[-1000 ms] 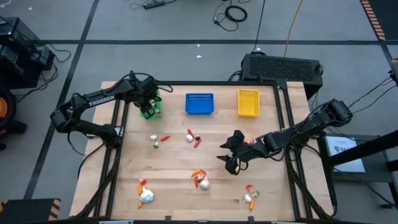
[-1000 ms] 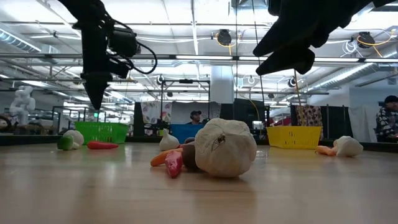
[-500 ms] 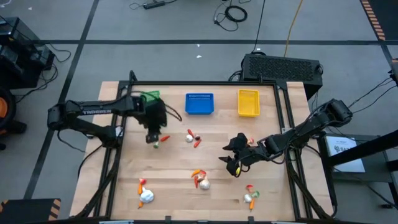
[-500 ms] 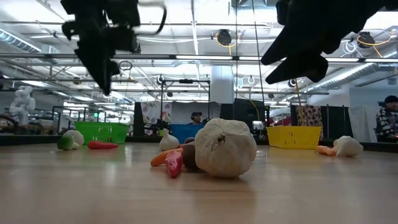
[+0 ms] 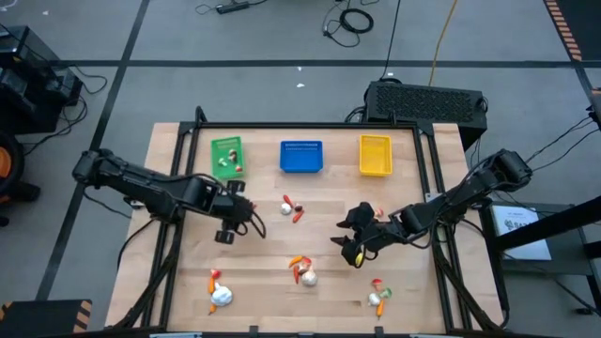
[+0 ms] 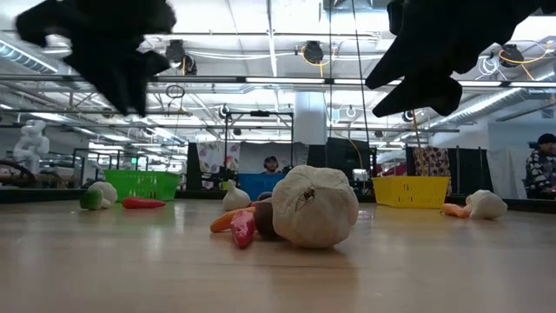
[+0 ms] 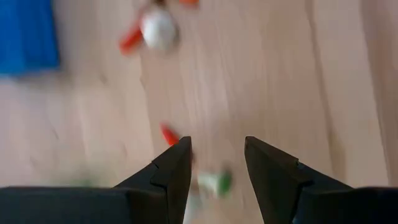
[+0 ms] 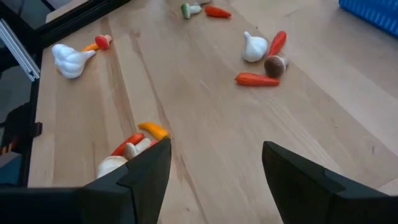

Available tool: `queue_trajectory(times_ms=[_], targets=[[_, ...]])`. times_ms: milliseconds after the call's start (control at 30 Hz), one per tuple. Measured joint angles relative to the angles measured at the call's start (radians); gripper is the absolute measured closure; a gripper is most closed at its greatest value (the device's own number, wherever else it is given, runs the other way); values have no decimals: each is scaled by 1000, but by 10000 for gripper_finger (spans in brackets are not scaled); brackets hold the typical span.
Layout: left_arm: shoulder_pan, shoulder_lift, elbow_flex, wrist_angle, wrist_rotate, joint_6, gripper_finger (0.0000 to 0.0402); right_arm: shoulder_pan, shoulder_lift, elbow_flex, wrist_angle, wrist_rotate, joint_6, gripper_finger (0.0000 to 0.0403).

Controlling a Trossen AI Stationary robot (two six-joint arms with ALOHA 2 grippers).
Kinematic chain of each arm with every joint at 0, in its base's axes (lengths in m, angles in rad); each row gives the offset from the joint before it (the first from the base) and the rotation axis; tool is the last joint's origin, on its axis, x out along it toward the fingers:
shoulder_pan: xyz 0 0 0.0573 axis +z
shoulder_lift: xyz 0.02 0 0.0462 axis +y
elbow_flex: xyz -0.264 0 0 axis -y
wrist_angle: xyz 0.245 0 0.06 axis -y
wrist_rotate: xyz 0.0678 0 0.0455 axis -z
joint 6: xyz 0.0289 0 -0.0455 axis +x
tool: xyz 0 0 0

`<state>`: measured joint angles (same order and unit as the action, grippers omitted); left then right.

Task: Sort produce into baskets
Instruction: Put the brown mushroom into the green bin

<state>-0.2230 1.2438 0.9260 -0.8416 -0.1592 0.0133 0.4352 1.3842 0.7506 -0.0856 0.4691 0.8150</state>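
On the pale wooden table [image 5: 272, 253], a white garlic bulb [image 6: 314, 207] lies nearest with red and orange pieces beside it; more produce is scattered behind. The left gripper [image 5: 225, 223] and right gripper [image 5: 352, 242] hover above, both with jaws spread and empty. Along the far edge stand the green basket [image 5: 226, 156], blue basket [image 5: 301, 156] and yellow basket [image 5: 375, 155]; beyond, a workshop with a person [image 6: 541, 165].

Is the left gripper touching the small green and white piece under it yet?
Apart. Left wrist view shows left gripper open, green and white piece below.
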Motion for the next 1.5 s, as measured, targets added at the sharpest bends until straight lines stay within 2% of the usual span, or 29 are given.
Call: queue_trajectory(times_ms=[300,533,733,867,933,1200,1333,1500], targets=[[0,78,0,392,39,70,245,1,0,0,-1,30,-38,161],[0,249,0,704,54,183,245,-10,-3,13,-29,29,-79,161],[1,386,0,875,42,263,245,-26,-4,27,-125,29,-35,161],[46,421,0,881,-73,233,245,-29,-4,26,-155,29,-9,161],[94,430,0,878,-82,193,245,-29,-4,27,-155,29,-8,161],[289,434,0,840,140,97,245,-26,-4,27,-156,28,11,161],[328,452,0,819,194,97,245,-27,-4,27,-156,29,11,161],[334,503,0,830,210,105,245,-27,-4,27,-156,28,11,161]])
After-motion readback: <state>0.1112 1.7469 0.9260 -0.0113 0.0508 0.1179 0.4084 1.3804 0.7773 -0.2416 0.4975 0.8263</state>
